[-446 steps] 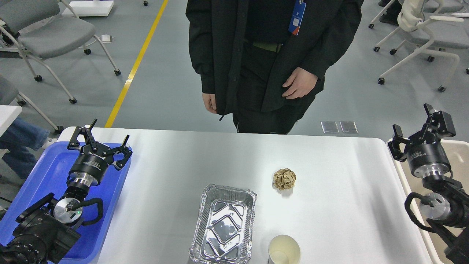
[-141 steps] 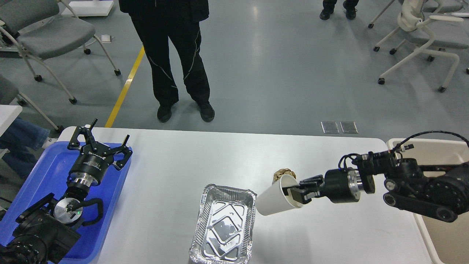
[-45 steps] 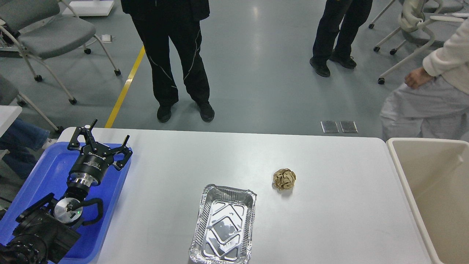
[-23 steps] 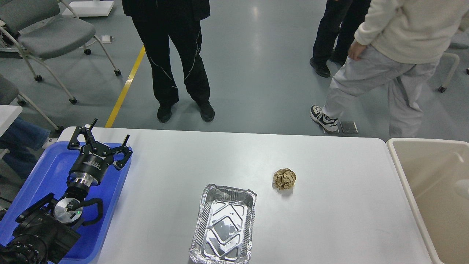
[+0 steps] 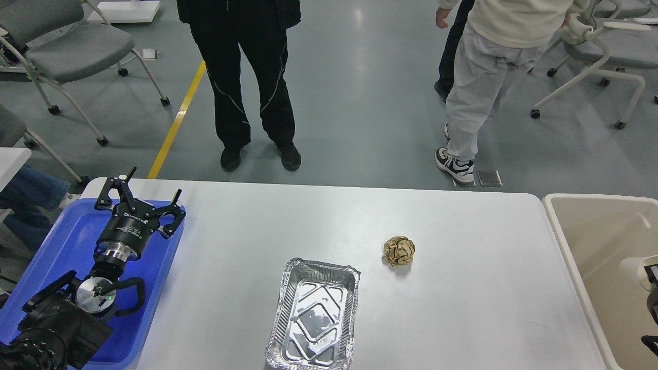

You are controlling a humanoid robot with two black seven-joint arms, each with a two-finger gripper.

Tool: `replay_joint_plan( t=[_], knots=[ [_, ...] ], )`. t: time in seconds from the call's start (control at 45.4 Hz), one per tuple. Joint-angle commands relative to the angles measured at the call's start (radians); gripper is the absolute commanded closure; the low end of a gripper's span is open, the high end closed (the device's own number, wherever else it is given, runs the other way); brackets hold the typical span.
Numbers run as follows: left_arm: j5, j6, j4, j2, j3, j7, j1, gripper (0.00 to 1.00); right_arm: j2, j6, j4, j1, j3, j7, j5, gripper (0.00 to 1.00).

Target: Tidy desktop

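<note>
The white desktop (image 5: 462,308) holds an empty foil tray (image 5: 313,316) near its front middle and a crumpled brown paper ball (image 5: 399,251) to the tray's upper right. My left gripper (image 5: 139,198) is open and empty above the blue tray (image 5: 61,241) at the left. My right gripper (image 5: 652,272) shows only as a dark tip at the right edge, above the beige tub (image 5: 591,241). It grips the rim of a white paper cup (image 5: 632,267), with most of the arm out of view.
A person in black trousers (image 5: 247,77) stands beyond the table's far edge. A person in light clothes (image 5: 478,77) stands further right. Wheeled chairs (image 5: 77,51) stand at the back left and back right (image 5: 596,46).
</note>
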Motion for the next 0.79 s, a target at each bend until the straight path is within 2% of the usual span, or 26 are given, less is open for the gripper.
replay_joint_plan(
  t=[0.0,0.066,0.088,0.11,0.484,0.771],
  knots=[
    [0.000,0.000,-0.001,0.000,0.000,0.000,0.000,0.00,-0.002,-0.042,0.001,0.003,0.009,0.003,0.002,0.53],
    [0.000,0.000,-0.001,0.000,0.000,0.000,0.000,0.00,-0.005,-0.047,0.002,0.004,0.012,0.004,0.002,0.16],
    [0.000,0.000,-0.001,0.000,0.000,0.000,0.000,0.00,-0.005,-0.048,0.004,0.007,0.014,0.004,0.002,0.05],
    [0.000,0.000,-0.001,0.000,0.000,0.000,0.000,0.00,-0.005,-0.048,0.007,0.009,0.014,0.003,0.003,0.01],
    [0.000,0.000,-0.001,0.000,0.000,0.000,0.000,0.00,-0.046,-0.033,0.048,0.086,0.046,0.003,0.008,0.00],
    [0.000,0.000,0.001,0.000,0.000,0.000,0.000,0.00,-0.287,-0.035,0.356,0.279,0.276,0.009,0.008,0.00]
  ],
)
